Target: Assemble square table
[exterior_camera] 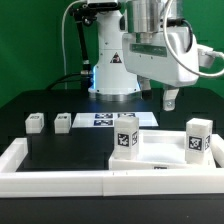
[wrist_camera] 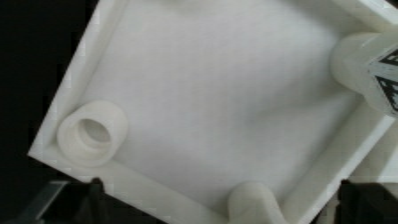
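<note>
The white square table top [exterior_camera: 160, 152] lies at the exterior view's front right, underside up. Two chunky white tagged legs stand upright on it, one at its left corner [exterior_camera: 125, 135] and one at its right [exterior_camera: 197, 138]. Two more legs lie loose on the black surface at the left [exterior_camera: 35, 122] [exterior_camera: 63, 122]. My gripper [exterior_camera: 170, 98] hangs above the top's far edge, empty. In the wrist view the top [wrist_camera: 214, 90] fills the frame, with a round empty socket [wrist_camera: 89, 130] and one tagged leg [wrist_camera: 365, 65]. My gripper [wrist_camera: 217, 208] is open, its dark fingers [wrist_camera: 71, 200] far apart.
The marker board [exterior_camera: 105, 120] lies flat behind the table top, in front of the arm's base [exterior_camera: 115, 85]. Long white rim bars [exterior_camera: 60, 180] edge the black surface at the front and left.
</note>
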You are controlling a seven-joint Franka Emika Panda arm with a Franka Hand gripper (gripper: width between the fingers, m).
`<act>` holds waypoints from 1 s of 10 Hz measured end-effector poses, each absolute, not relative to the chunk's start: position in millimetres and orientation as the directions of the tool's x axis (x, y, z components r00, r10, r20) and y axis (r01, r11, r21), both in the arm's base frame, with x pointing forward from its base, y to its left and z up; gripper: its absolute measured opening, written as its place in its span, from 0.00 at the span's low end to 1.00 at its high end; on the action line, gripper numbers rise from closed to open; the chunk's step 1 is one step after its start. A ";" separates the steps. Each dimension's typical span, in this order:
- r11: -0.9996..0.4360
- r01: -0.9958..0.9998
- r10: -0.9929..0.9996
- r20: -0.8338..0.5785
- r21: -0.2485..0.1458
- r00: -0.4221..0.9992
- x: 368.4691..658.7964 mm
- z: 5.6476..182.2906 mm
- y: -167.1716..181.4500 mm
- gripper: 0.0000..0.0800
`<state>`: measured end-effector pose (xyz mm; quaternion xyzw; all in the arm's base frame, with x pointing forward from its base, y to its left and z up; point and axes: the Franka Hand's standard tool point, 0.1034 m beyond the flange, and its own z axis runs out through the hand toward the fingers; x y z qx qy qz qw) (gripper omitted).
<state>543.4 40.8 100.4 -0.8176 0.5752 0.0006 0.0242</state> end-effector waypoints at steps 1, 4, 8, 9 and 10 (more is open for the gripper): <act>-0.338 -0.940 -0.940 -0.029 -0.038 0.339 543.2 100.0 40.9 0.81; -0.338 -0.941 -0.940 -0.029 -0.036 0.339 542.3 99.1 41.5 0.81; 0.003 -0.999 -0.999 -0.034 0.048 -0.004 506.0 84.2 69.2 0.81; 0.018 -0.998 -0.999 -0.028 0.062 -0.020 502.2 77.1 70.7 0.81; 0.022 -0.997 -1.000 -0.020 0.077 -0.023 498.3 70.2 71.0 0.81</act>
